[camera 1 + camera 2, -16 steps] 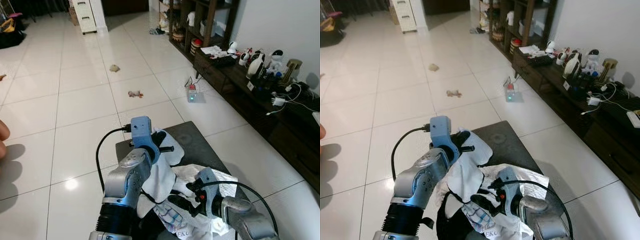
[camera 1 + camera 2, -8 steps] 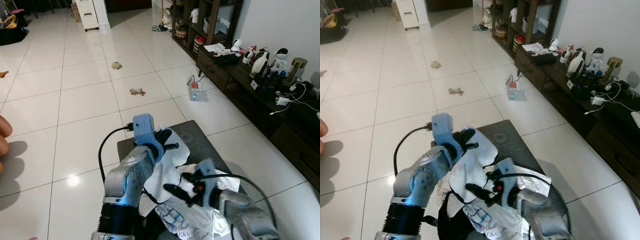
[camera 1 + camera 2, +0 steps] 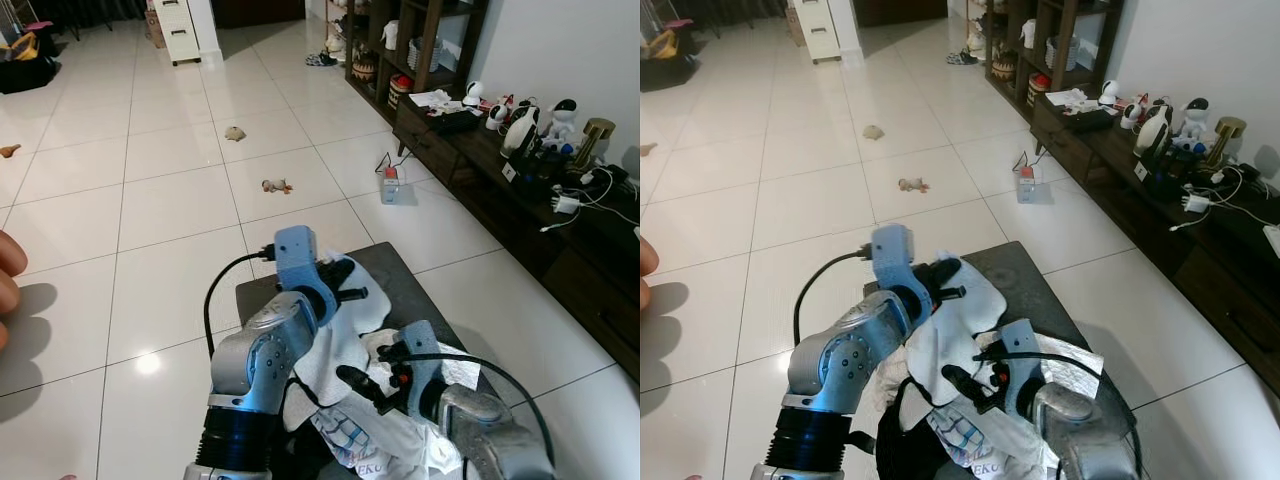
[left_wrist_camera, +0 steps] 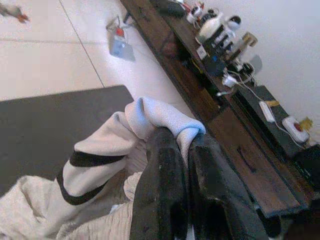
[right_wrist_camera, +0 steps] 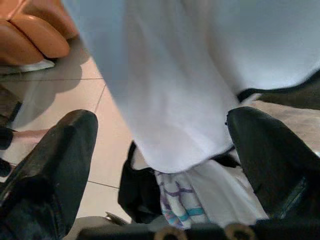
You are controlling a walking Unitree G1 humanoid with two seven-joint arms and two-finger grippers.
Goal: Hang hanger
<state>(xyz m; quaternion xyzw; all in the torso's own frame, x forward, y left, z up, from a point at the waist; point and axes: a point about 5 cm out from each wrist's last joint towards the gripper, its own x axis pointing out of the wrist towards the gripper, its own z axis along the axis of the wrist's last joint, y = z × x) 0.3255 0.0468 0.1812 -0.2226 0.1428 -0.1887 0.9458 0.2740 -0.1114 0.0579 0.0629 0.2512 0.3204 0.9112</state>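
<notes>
No hanger can be made out in any view; if present, it is hidden in the clothing, so its long axis and heading cannot be told. The white garment (image 3: 335, 335) with a dark stripe is the item in hand, lifted above the dark table (image 3: 395, 275). The left gripper (image 4: 175, 150) has its fingers closed on a fold of this garment at the top, so the cloth drapes downward from it toward the table. The right gripper (image 5: 160, 165) sits just below and beside the hanging cloth, fingers spread wide with the garment's lower edge between them, gripping nothing. The left arm is therefore the holding arm; the right is nearer the free hem. More clothing (image 3: 370, 440), one piece with a printed pattern, lies heaped on the table's near end. A padded piece of furniture shows well apart from the table.
</notes>
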